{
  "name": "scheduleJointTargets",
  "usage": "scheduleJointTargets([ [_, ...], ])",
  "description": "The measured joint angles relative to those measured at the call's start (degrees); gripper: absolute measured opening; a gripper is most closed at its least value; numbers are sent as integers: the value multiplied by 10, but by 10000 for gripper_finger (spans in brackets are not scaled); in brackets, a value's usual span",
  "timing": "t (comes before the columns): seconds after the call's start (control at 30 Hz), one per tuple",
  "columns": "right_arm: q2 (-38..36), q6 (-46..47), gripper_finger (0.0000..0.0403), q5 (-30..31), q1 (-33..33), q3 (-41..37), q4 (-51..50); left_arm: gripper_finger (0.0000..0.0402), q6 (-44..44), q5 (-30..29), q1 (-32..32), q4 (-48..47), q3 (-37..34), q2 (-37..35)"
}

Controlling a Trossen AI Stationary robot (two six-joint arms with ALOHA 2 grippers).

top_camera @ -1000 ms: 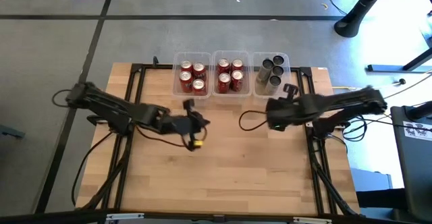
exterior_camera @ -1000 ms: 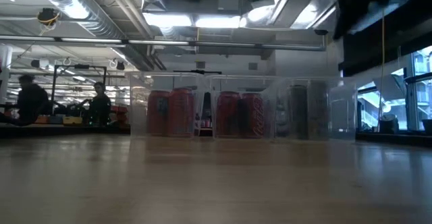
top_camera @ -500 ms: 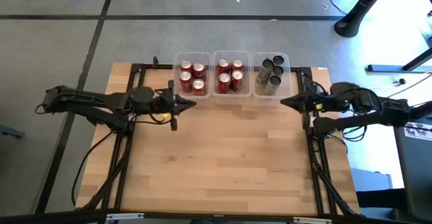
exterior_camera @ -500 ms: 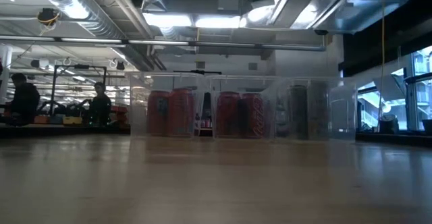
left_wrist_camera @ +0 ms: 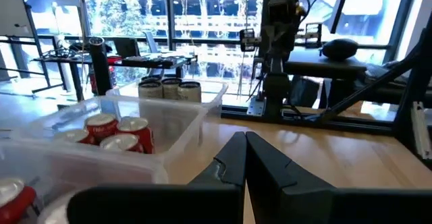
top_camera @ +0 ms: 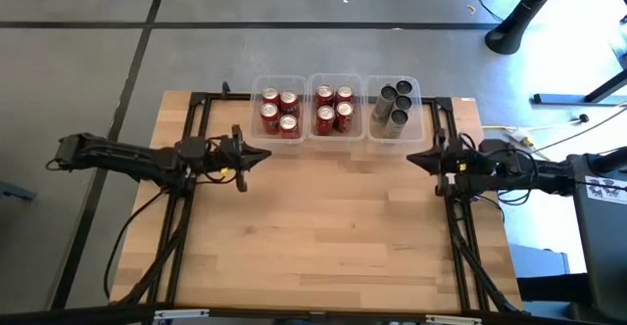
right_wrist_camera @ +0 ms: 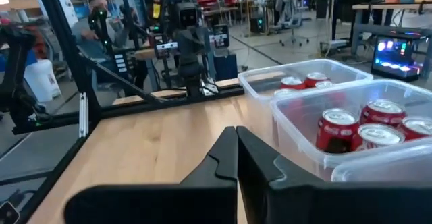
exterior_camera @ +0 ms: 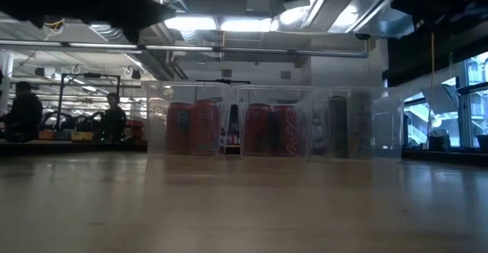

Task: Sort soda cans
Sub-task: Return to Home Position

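Three clear bins stand in a row at the table's far edge. The left bin holds four red soda cans, the middle bin several red cans, and the right bin several dark cans. All the cans stand upright on their bases. My left gripper is shut, hovers level just near of the left bin and points toward the table's right. My right gripper is shut too, near of the right bin, pointing left. In the wrist views the shut fingers hold nothing, with red cans in bins beside them.
The bare wooden tabletop stretches between the grippers and toward the near edge. Black frame rails run along both sides of the table. In the low view the bins stand in the distance, and people sit far behind.
My left arm has drawn back from the table's middle toward its own side edge and slightly toward the far edge. Both grippers now lie level, pointing at each other across the table. The cans and bins have stayed where they were.
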Motion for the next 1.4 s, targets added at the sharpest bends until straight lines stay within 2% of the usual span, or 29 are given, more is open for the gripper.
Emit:
scheduleJointTargets([
  [0.27, -56, 0, 1, 0, 0, -91, 83, 0, -19, 5, -20, 102, -84, -8],
  [0.47, -62, 0, 1, 0, 0, -164, 172, 0, -50, 5, -22, 167, -140, -8],
  [0.63, -62, 3, 1, -2, 0, -204, 229, 0, -55, -3, -23, 181, -168, -8],
  [1.03, -58, 17, 1, -15, 0, -227, 207, 0, -43, -6, -23, 148, -168, -9],
  [1.2, -57, 15, 1, 16, 0, -228, 185, 0, -50, -1, -23, 139, -168, -9],
  [1.4, -57, 15, 1, 6, 0, -228, 184, 0, -52, 13, -6, 139, -168, -17],
])
